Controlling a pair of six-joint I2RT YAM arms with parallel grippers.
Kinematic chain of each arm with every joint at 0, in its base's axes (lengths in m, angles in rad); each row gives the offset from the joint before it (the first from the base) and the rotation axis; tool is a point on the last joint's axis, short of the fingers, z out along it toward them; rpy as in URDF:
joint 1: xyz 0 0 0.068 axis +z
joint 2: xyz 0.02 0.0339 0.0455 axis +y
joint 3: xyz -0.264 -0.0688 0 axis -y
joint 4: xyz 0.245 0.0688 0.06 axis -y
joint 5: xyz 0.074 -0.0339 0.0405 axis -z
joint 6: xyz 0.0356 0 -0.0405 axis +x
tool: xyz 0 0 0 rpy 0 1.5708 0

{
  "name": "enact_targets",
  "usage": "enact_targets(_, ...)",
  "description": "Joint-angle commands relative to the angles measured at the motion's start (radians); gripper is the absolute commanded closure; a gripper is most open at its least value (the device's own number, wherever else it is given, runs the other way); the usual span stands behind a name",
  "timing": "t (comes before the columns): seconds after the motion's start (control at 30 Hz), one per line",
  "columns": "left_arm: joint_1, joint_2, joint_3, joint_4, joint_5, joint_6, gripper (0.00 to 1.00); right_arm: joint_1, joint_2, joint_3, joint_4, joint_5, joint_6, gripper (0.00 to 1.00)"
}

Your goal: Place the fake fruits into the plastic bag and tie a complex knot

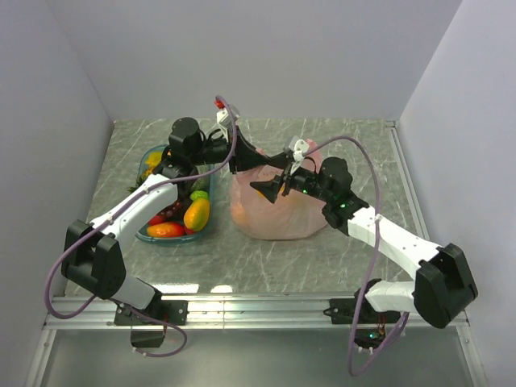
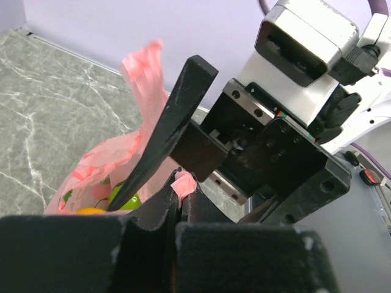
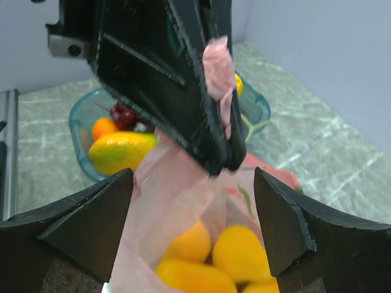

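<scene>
Right tool [image 3: 192, 213] spread | plastic bag [image 1: 274, 214] upright, top pinched by left tool [image 2: 181, 210]

Left hand [image 1: 234, 154] pinched shut, right hand [image 1: 264, 189] spread wide.

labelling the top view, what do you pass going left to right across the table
left arm's black joint → teal tray holding fake fruits → plastic bag → right arm's black joint
</scene>
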Motion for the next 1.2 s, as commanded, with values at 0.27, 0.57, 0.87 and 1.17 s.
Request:
enact_targets(0.27,0.011,0.001,-0.002,0.094,0.077,-0.07,1.0,0.049,0.201,0.04,0.282,0.015,0.004,0.14)
enact_targets(0.57,0.031,-0.011,-0.051,0.036,0.016,0.002,1.0,0.032,0.247,-0.064,0.156,0.046,0.091,0.47)
enact_targets(0.87,0.077,0.037,-0.101,0.132,-0.015,-0.032,0.99,-0.005,0.269,-0.166,0.024,0.037,0.108,0.67)
enact_targets(1.17,0.082,0.021,-0.076,0.154,0.206,-0.023,0.99,-0.008,0.158,-0.078,-0.033,-0.014,0.016,0.5)
